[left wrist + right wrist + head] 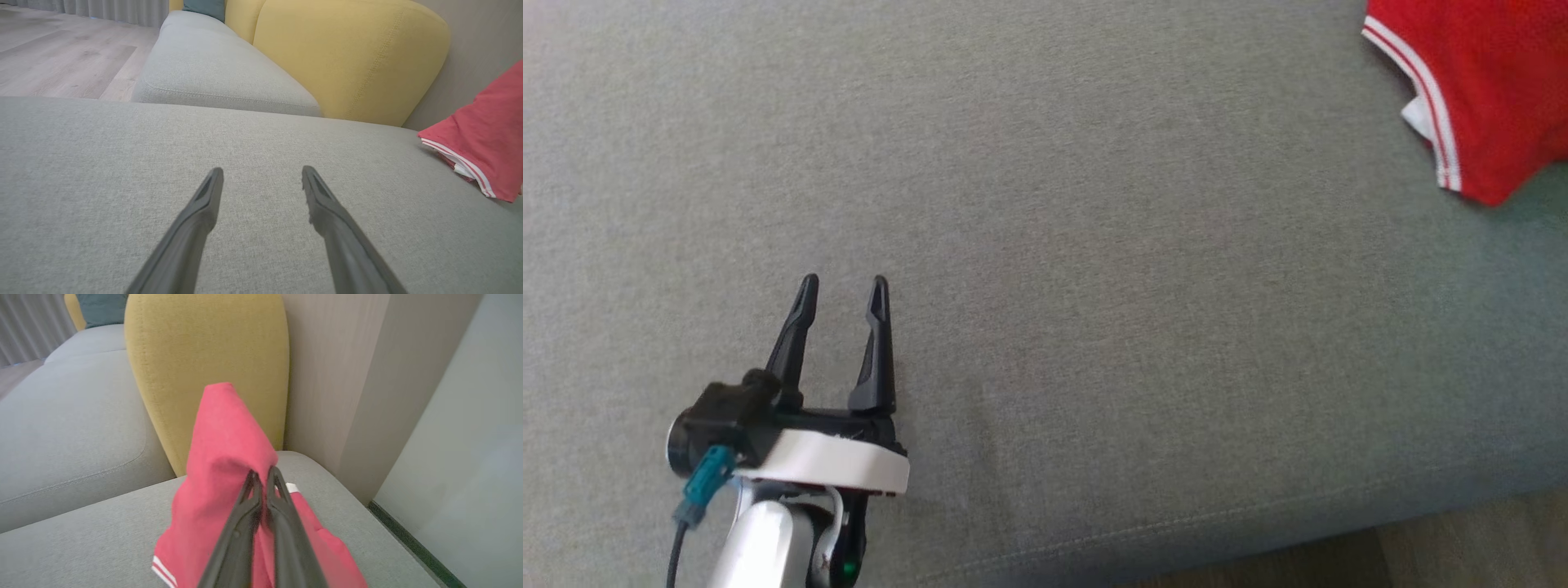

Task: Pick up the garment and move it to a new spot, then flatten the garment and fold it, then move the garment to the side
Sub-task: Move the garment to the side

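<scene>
Garment (1486, 98), a red top with white stripes along its hem, lies at the far right corner of a grey sofa seat (1094, 245), close to the yellow back cushion (204, 355) and a beige wall (327, 375). In the right wrist view, the right gripper (263, 472) has its two dark fingers pressed together on a fold of the red cloth. The fabric rises in a peak above the fingertips, while the striped hem rests on the seat below.

The left gripper (843, 284) hovers over bare grey fabric near the front left of the seat, well apart from the garment. Its jaws are spread wide and hold nothing. A strip of wooden floor (1462, 547) shows past the seat's front edge.

This looks like the last step: moving the folded garment to the side. Flattening and folding look done; setting aside is under way. The next move likely calls for drawing the cloth a little farther right, away from the open middle, then letting it go. A pinch on one fold may let the cloth slip or drag, so the pull should be steady.
</scene>
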Controlling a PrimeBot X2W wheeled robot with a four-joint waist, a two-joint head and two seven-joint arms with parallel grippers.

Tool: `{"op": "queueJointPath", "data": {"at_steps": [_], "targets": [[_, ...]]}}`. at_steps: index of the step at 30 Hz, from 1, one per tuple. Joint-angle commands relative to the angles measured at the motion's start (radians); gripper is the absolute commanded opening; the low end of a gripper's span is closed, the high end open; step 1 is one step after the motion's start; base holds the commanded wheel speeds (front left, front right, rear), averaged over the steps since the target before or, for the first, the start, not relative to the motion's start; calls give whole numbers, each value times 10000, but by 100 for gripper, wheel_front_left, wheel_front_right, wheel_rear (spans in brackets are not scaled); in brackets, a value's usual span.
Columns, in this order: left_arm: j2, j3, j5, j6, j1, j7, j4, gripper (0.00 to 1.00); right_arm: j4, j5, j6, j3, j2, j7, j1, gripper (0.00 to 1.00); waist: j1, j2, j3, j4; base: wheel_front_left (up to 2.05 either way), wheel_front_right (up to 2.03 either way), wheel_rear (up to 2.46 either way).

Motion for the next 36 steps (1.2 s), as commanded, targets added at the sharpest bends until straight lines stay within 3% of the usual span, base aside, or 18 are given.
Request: {"op": "queueJointPath", "data": {"at_steps": [1, 14, 25, 26, 28, 29, 31, 36], "targets": [[-31, 202, -25, 58, -62, -78, -313, 100, -206, -263, 65, -168, -250, -141, -468, 0, -1, 0, 75, 99, 0, 0, 0], [-39, 28, -16, 10, -202, -78, -226, 100, 146, -2670, 65, -2433, -685, -171, -371, 0, -1, 0, 495, 593, 0, 0, 0], [-41, 59, -12, -25, -258, -78, -187, 100, -762, -5040, 65, -4065, -308, 294, 85, 0, -1, 0, 609, 647, 0, 0, 0], [-42, 57, -15, -25, -259, -78, -181, 100, -837, -5212, 65, -4225, -257, 389, 119, 24, -1, 0, 617, 647, 0, 0, 0], [-42, 56, -20, -21, -270, -78, -174, 100, -969, -5467, 65, -4487, -84, 476, 115, 41, -1, 0, 623, 641, 0, 0, 0], [-42, 59, -23, -16, -272, -78, -169, 100, -1018, -5593, 65, -4597, 18, 550, 113, 55, -1, 0, 623, 632, 0, 0, 0], [-42, 58, -25, -3, -278, -78, -158, 100, -1145, -5818, 65, -4821, 173, 632, 86, 98, -1, 0, 629, 616, 0, 0, 0], [-42, 35, -39, -3, -311, -78, -113, 100, -1387, -6332, 65, -5242, 431, 611, 70, 100, -1, 0, 637, 604, 0, 0, 0]]}}
